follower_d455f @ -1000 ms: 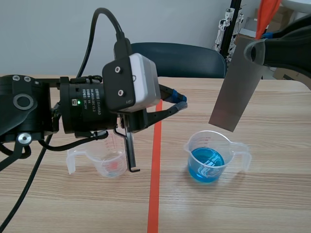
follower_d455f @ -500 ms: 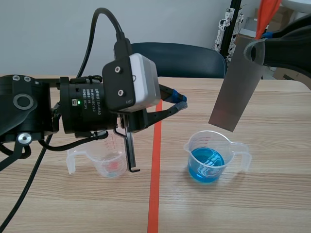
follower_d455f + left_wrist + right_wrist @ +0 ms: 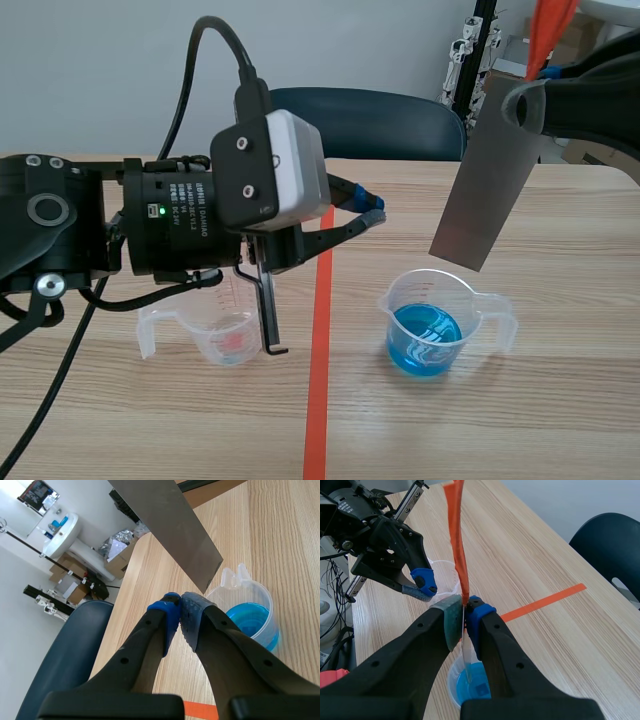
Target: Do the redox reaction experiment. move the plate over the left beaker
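- Nothing has moved in the last second. Both arms and the plate are just where they were.
- Your right gripper (image 3: 464, 614) is squeezed tight on the top edge of the flat grey metal plate (image 3: 487, 180), with a finger on each side of it.
- The plate hangs high on the right side, tilted. Its low end is above the clear plastic beaker of blue liquid (image 3: 428, 325) and does not touch it.
- A long orange-red strip (image 3: 457, 540) sticks up from the place where the fingers pinch the plate.
- Your left gripper (image 3: 178, 611) has its fingers closed, pad against pad, and it holds nothing. It points to the right, up in the air near the orange-red tape line (image 3: 318, 350).
- The clear plastic beaker with a little red liquid (image 3: 225, 335) stands on the left side of that line. Your left arm hides part of it.
- So the job is not done yet. The plate is over the wrong beaker, the right one.
- I think you need to carry the plate left, across the line, and stop it above the red beaker.
- Watch your left arm. It sits close to that beaker, so the plate could bump into it on the way.
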You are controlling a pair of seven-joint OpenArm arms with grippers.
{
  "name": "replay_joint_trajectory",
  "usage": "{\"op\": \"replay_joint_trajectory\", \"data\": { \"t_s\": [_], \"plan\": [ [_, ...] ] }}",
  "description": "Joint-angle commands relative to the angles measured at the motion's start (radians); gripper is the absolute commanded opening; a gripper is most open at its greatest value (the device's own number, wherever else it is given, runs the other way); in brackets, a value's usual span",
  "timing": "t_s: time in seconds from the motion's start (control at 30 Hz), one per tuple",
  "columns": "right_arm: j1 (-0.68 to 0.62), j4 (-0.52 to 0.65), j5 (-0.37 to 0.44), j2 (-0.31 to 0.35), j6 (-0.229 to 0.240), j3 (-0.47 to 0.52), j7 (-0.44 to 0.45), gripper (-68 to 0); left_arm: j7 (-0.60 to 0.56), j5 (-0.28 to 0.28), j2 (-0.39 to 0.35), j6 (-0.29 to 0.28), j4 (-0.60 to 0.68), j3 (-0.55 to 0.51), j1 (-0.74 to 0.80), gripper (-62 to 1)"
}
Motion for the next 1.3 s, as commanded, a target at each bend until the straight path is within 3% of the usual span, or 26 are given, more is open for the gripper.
{"op": "replay_joint_trajectory", "data": {
  "t_s": [0.0, 0.7, 1.07, 1.27],
  "plan": [
    [0.018, 0.007, 0.014, -0.001, 0.000, 0.029, 0.012, -67.1, -0.007, -0.014, 0.005, 0.006, 0.014, -0.002, -0.008, -56.9],
    [0.018, 0.007, -0.026, -0.031, -0.008, 0.034, 0.012, -67.1, -0.018, -0.015, -0.017, 0.018, 0.014, -0.012, 0.015, -56.9],
    [0.021, 0.008, -0.026, -0.042, -0.008, 0.040, 0.010, -67.1, -0.154, -0.033, -0.067, 0.036, 0.014, -0.183, 0.217, -56.9],
    [0.072, 0.008, -0.026, -0.089, -0.008, 0.040, -0.060, -67.1, -0.190, -0.033, -0.073, 0.036, 0.014, -0.308, 0.362, -56.9]
  ]
}}
